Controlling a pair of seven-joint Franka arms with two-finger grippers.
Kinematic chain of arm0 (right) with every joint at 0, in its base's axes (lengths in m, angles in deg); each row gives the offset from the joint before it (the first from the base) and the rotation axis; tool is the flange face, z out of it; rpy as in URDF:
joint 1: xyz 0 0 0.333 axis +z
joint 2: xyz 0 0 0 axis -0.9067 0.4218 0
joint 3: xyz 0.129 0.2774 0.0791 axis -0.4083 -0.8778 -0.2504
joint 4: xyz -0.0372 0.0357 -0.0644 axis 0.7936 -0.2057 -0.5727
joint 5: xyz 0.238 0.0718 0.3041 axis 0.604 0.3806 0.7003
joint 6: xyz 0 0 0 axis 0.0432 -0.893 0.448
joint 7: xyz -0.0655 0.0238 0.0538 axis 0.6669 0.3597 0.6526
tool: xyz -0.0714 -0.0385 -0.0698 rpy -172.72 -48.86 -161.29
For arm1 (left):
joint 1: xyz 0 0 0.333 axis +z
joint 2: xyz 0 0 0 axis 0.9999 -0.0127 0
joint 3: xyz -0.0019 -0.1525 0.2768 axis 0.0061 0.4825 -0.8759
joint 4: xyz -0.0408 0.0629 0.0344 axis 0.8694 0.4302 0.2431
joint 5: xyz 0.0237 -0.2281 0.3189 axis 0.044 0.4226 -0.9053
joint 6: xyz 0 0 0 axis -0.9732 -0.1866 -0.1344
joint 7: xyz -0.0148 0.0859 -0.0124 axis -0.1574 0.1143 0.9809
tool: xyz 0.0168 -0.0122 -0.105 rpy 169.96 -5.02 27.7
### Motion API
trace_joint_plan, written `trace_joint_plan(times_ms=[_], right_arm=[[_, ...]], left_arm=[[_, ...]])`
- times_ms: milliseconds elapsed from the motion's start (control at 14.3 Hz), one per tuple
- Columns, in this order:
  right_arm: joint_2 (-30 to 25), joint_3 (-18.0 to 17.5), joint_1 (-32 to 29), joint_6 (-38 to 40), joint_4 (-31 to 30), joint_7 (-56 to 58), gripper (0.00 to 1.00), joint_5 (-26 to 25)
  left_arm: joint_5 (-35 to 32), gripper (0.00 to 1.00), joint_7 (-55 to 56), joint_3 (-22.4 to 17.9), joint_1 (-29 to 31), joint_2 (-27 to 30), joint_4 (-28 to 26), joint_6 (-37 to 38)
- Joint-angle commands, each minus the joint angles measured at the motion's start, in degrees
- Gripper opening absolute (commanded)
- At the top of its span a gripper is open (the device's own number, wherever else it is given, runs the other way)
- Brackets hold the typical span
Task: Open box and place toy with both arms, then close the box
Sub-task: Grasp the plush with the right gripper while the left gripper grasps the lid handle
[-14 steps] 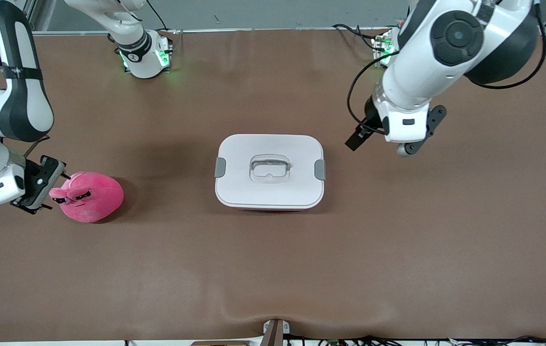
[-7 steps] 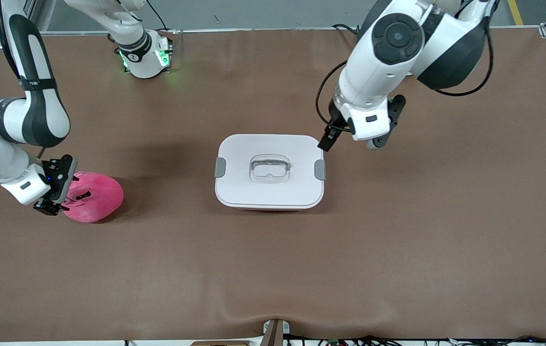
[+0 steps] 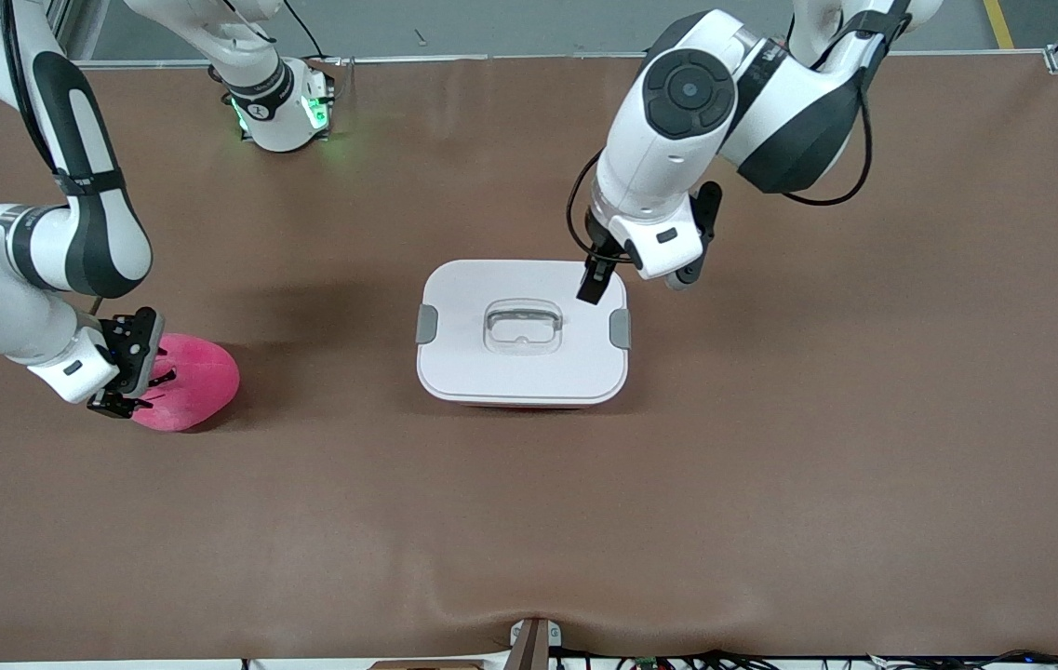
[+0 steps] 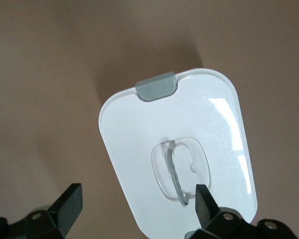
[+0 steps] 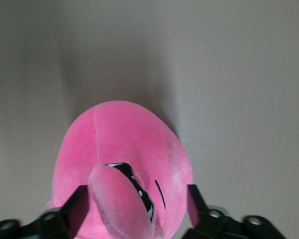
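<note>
The box [image 3: 521, 372] stands mid-table, its white lid on, with a clear handle [image 3: 521, 328] and two grey clips [image 3: 620, 328]. My left gripper [image 3: 595, 283] is open and empty over the lid's corner toward the left arm's end. In the left wrist view its fingers [image 4: 70, 205] straddle the lid's edge, and the lid [image 4: 134, 124], handle [image 4: 182, 167] and one clip [image 4: 157, 84] show. The pink toy [image 3: 198, 381] lies toward the right arm's end. My right gripper [image 3: 138, 381] is open around it. In the right wrist view the fingers [image 5: 197, 199] flank the toy [image 5: 119, 139].
The right arm's green-lit base [image 3: 282, 107] stands at the table's back edge. A small bracket [image 3: 533, 642] sits at the front edge. Brown tabletop [image 3: 529, 521] lies open between the box and the front camera.
My left gripper has swung from beside the box to over the lid's corner. My right gripper has closed in on the toy, and its fingers now straddle it and hide its face.
</note>
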Motion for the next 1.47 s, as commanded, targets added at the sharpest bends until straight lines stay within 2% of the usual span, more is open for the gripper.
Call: trace_joint_plan(times_ms=[0, 420, 701, 911, 1261, 1401], right_arm=[[-0.3, -0.1, 0.3, -1.7, -1.0, 1.1, 0.0, 0.5], [-0.3, -0.1, 0.6, -1.7, -1.0, 1.0, 0.0, 0.7], [-0.6, -0.1, 0.4, -1.5, -0.5, 0.4, 0.0, 0.9], [-1.0, 0.0, 0.1, -0.9, 1.3, -0.3, 0.0, 1.0], [-1.6, 0.0, 0.1, -0.9, 4.7, -8.4, 0.0, 1.0], [-1.5, 0.0, 0.4, -0.9, 6.6, -11.5, 0.0, 1.0]], left_arm=[[0.1, 1.0, 3.7, -0.9, -1.9, -1.9, 1.9, -1.5], [-5.6, 1.0, 15.2, -1.0, -5.2, -5.4, 3.0, -7.1], [-5.7, 1.0, 19.8, -1.2, -6.1, -9.0, 6.6, -7.6], [-5.7, 1.0, 23.4, -1.4, -6.6, -10.0, 6.7, -10.4], [-6.0, 1.0, 25.3, -1.4, -7.3, -11.6, 6.6, -11.9], [-8.7, 1.0, 25.4, -1.2, -7.6, -11.8, 6.5, -11.9]])
